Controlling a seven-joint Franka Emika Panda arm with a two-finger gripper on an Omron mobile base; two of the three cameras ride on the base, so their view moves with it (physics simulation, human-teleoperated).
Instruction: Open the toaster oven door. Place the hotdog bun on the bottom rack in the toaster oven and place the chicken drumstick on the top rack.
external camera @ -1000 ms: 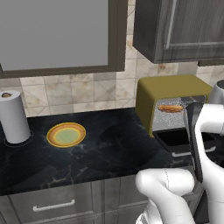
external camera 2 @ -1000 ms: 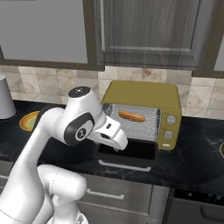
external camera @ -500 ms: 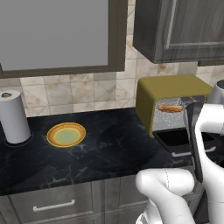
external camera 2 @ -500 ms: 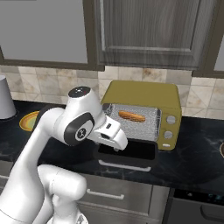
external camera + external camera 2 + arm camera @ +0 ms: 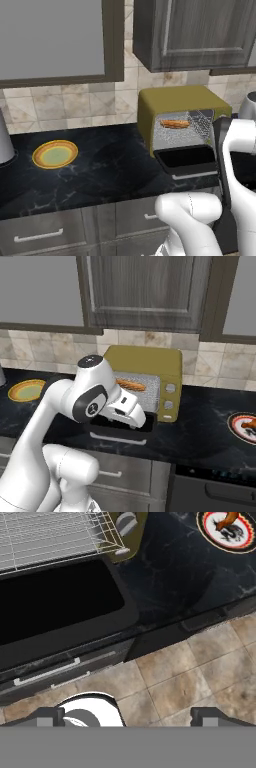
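the white arm rises from the base, elbow bent high, forearm angled forward and down; the gripper (image 5: 127,714) points downward, its two dark fingertips (image 5: 46,716) set wide apart, nothing between them

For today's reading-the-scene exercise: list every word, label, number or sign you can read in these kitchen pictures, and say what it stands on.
None can be read.
The toaster oven and its knobs carry no visible lettering.
The plate on the right has a red rim and a dark pattern, not legible text.
The yellow plate is plain.
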